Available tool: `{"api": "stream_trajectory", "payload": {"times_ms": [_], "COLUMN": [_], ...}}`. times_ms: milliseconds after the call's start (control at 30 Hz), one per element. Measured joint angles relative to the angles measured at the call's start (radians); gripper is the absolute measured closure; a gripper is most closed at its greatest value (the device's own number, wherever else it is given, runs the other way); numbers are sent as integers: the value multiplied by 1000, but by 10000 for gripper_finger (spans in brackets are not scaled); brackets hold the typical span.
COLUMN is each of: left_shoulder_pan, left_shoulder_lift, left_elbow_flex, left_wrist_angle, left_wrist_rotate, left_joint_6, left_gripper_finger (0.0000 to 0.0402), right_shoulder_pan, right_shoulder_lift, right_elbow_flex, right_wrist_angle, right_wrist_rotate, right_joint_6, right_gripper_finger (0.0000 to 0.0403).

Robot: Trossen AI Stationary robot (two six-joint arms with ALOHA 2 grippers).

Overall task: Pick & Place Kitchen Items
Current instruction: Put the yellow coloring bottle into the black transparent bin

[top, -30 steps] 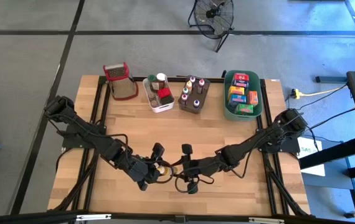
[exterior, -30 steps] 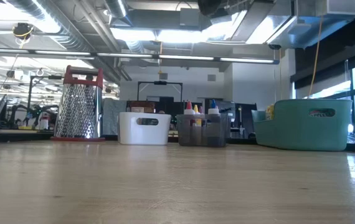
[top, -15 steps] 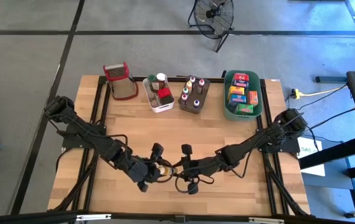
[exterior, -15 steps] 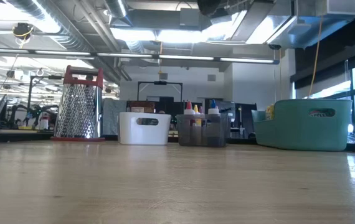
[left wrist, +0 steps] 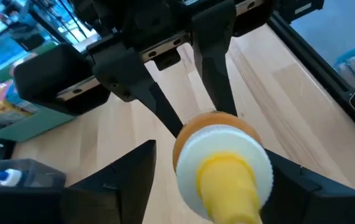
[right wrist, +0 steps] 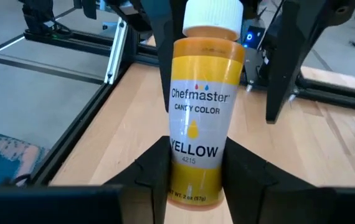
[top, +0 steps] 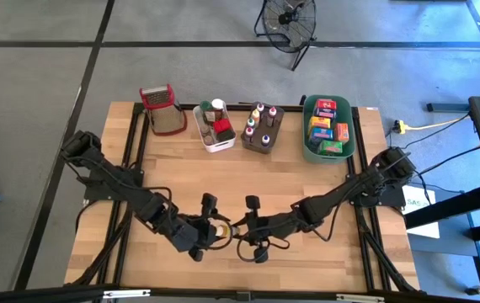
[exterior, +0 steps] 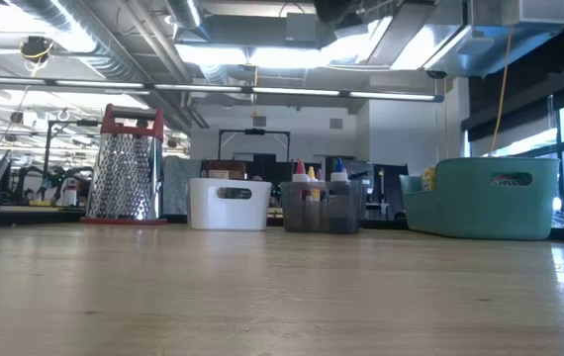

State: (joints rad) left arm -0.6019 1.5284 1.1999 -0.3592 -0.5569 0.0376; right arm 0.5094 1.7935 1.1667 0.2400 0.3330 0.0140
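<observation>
Far edge of table (top: 223, 185), left to right: red-topped grater (top: 161, 108), loose; white tub (top: 213, 126) with jars and a red item; grey tub (top: 262, 128) with small colour-capped bottles; green tub (top: 329, 128) with colourful food boxes. Near edge, centre: yellow candy-colour bottle (right wrist: 203, 106), white cap, long axis running left–right between both arms, cap toward left gripper (top: 207, 229), fingers spread clear of cap; base pinched in right gripper (top: 253, 227), narrow grip.

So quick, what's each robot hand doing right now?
Left end effector: open, fingers either side of the yellow bottle's cap, not gripping.
Right end effector: shut on the yellow bottle, holding its lower end.
</observation>
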Motion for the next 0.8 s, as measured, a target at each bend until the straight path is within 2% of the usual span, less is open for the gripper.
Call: {"api": "stream_trajectory", "payload": {"times_ms": [233,500,800], "left_shoulder_pan": [-20,-20,-19], "left_shoulder_lift": [-2,-3,-2], "left_elbow_flex": [1,1,1], "left_wrist_angle": [23,178,254], "left_wrist_rotate": [-32,69,83], "left_joint_6": [-24,-18,-15], "left_gripper_finger": [171,171,170], "right_shoulder_pan": [28,52,73], "right_shoulder_lift": [0,0,0], "right_elbow_flex": [0,0,0], "right_wrist_angle": [43,136,186], "right_wrist_rotate": [23,33,46], "right_joint_6": [-89,-164,-233], "right_gripper_finger": [284,283,283]}}
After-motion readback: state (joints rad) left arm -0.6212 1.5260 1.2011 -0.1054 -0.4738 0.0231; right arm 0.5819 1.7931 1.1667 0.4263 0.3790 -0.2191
